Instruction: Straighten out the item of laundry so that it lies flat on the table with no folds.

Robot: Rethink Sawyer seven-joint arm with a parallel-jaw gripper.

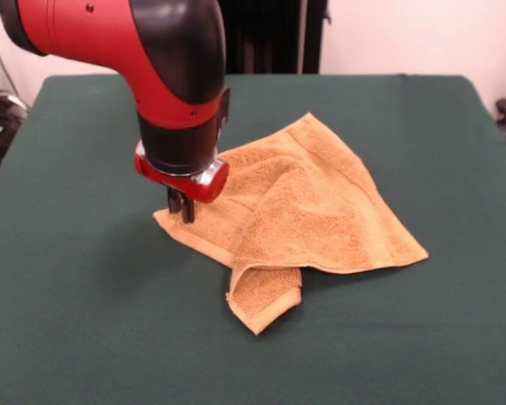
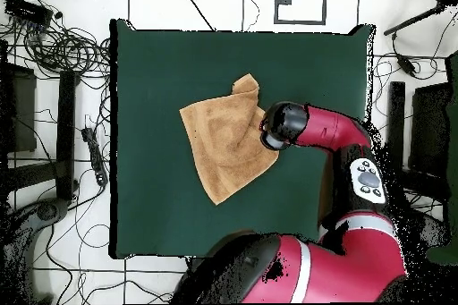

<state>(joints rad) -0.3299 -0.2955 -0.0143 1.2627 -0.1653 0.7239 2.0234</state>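
The golden-tan towel (image 1: 312,202) lies crumpled near the middle of the dark green table (image 1: 76,321). Its right part lies fairly flat, a ridge runs down its middle, and its near corner (image 1: 266,297) is folded over on itself. My gripper (image 1: 183,209) stands upright at the towel's left corner with its dark fingers close together on the cloth there. In the overhead view the towel (image 2: 222,145) lies on the table (image 2: 161,69), with a curled corner at its top. The arm's wrist (image 2: 279,125) covers the towel's right corner and hides the gripper.
The red and black arm (image 2: 358,167) reaches in over the table's right side in the overhead view. Cables (image 2: 54,46) and dark stands lie on the floor around the table.
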